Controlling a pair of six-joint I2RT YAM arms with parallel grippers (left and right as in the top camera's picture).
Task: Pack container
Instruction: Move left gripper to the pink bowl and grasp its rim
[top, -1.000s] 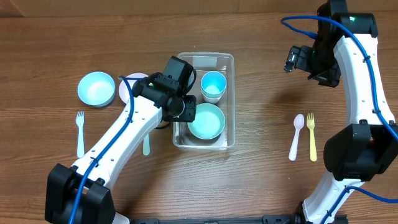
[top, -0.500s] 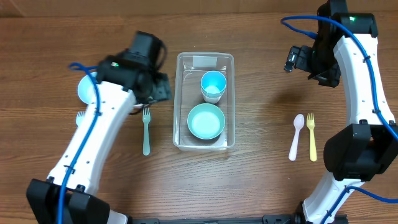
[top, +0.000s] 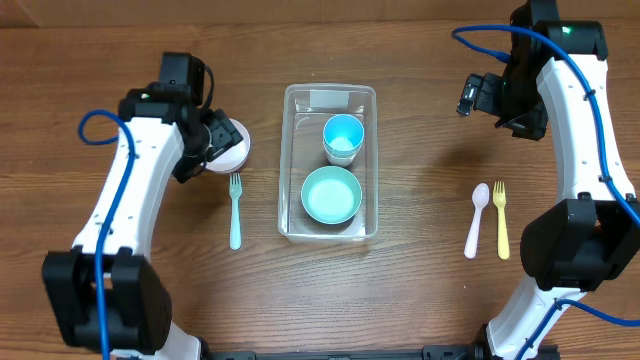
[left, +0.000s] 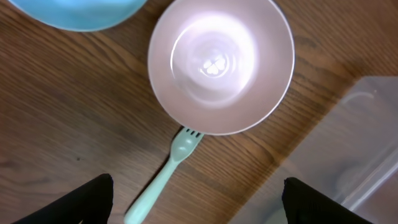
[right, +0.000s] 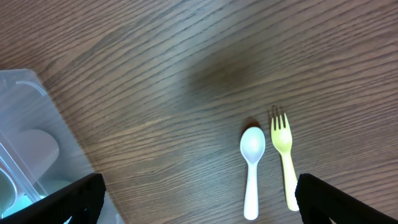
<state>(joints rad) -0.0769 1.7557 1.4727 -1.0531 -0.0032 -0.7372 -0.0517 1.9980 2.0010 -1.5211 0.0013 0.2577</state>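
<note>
Wooden table (top: 420, 285) holds the container (top: 330, 98) — left claw (left: 202, 202) spread empty by a pink bowl (left: 221, 65), right claw (right: 202, 202) likewise.

My overhead camera looks straight down on the whole tabletop (top: 420, 290), with both arms in frame. The left wrist camera faces down from close in, onto the pink bowl (left: 221, 62) and teal fork (left: 165, 177). The right wrist camera sits higher, over the white spoon (right: 252, 168) and yellow fork (right: 285, 158). Both wrist views clip a corner of the container (left: 367, 143); overhead covers everything.
</note>
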